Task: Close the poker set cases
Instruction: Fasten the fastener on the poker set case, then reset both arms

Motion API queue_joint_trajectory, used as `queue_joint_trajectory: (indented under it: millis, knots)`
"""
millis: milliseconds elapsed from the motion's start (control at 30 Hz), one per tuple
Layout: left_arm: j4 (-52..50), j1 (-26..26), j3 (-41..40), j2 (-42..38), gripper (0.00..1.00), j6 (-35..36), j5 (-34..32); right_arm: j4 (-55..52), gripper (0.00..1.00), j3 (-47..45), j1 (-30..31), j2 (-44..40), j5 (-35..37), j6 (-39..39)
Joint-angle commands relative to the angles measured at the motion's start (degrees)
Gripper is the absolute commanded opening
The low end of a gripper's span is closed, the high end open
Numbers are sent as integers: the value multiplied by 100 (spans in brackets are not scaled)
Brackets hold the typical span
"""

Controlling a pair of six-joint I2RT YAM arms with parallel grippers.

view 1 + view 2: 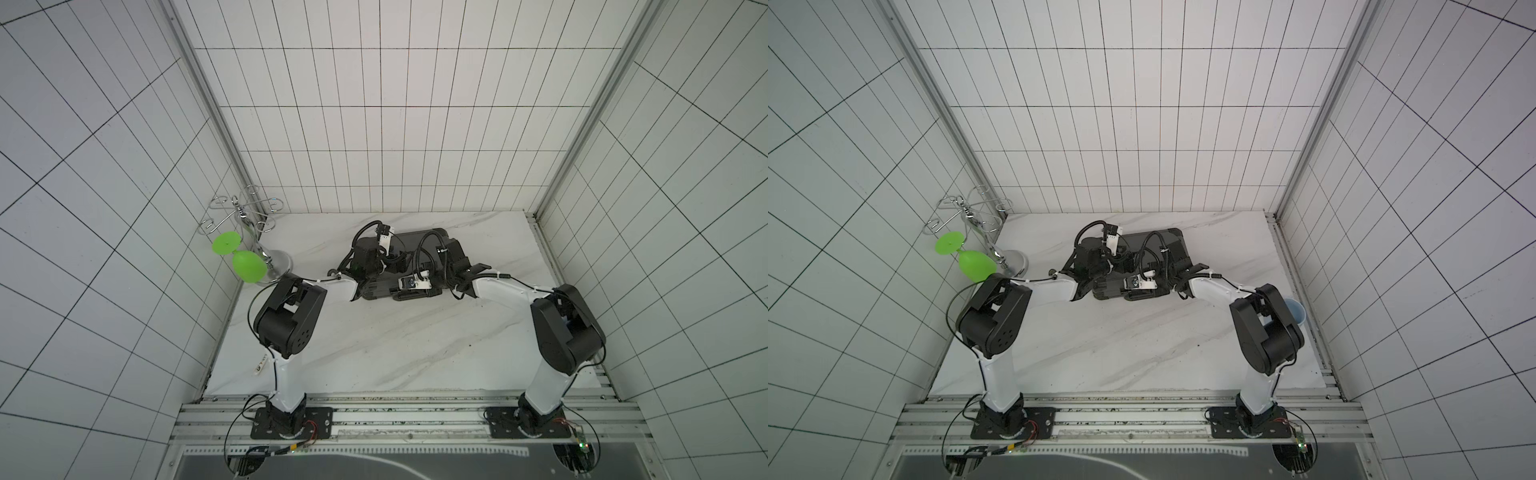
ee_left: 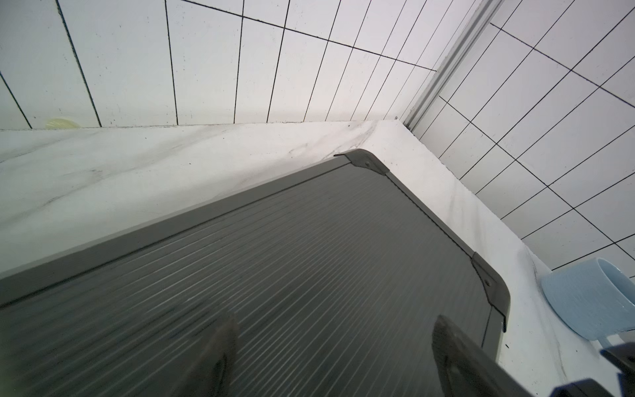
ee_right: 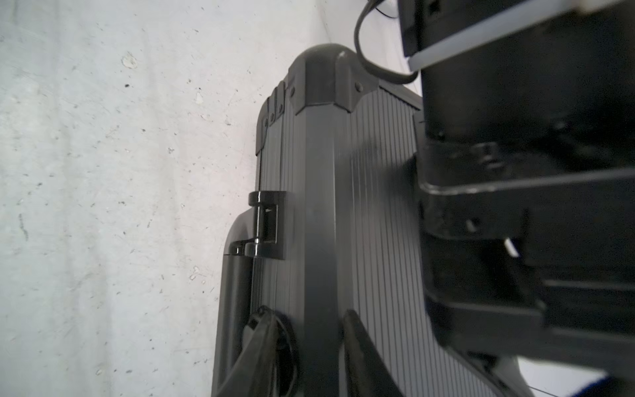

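As we looked down on the marble table (image 1: pixel 374 345), the case (image 1: pixel 415 241) lay flat, roughly mid-table toward the back wall, lid down on its base. Left gripper (image 2: pixel 335 323) hung over the ribbed lid, jaws spread wide w/ only the lid's ribs beneath them; whether the fingertips touched it, we couldn't tell. Right gripper (image 3: pixel 305 316) sat at the case's front edge, jaws astride the smooth rim band: one finger (image 3: pixel 261 343) down the side w/ the handle (image 3: pixel 237 292), the other on the ribbed top. Gap was narrow, but whether they actually pinched that rim, we couldn't tell. Further along that edge we saw the handle's bracket (image 3: pixel 268 223) and a black corner cap (image 3: pixel 326 79). At the table's back-left corner a green glass (image 1: pixel 248 266) hung tilted on a wire rack (image 1: pixel 245 216). Over by the right wall sat a pale blue cup (image 2: pixel 591 299), apart from the case.
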Motion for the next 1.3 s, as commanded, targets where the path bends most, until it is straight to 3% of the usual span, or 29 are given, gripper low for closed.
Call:
queue_joint_trajectory:
  millis: [0, 167, 433, 500, 567, 667, 700, 733, 833, 1067, 1267]
  knots:
    - [-1303, 77, -370, 356, 88, -289, -18, -982, 0, 274, -307, 825, 1065, -354]
    - [-1312, 84, -353, 373, 88, -280, -30, -1147, 0, 433, -441, 1028, 808, -422]
    - [-1295, 94, -403, 268, 88, -255, -5, -747, 1, 495, -720, 626, -388, 179]
    - [-1282, 94, -431, 217, 88, -241, -14, -413, 12, 388, -753, 442, -434, 432]
    - [-1234, 94, -480, 147, 89, -213, -9, 7, 17, 181, -787, 181, -473, 776]
    - [-1080, 102, -644, -162, 92, -136, -50, 1361, 34, -506, -950, -474, -404, 1944]
    - [-998, 103, -750, -345, 94, -99, -88, 1991, 57, -838, -1019, -750, -257, 2456]
    - [-951, 101, -832, -532, 95, -66, -165, 2475, 98, -1161, -1075, -986, -72, 2894]
    - [-1016, 103, -1122, -1275, 97, 146, -718, 3653, 99, -2177, -1211, -1724, 676, 3789]
    - [-1295, 446, -2088, -3154, 98, 398, -3037, 4795, 99, -3963, -1728, -3039, 2093, 4996]
    - [-582, 1192, -3134, -4117, 98, 664, -4152, 5745, 99, -4832, -2321, -3183, 2089, 5835]
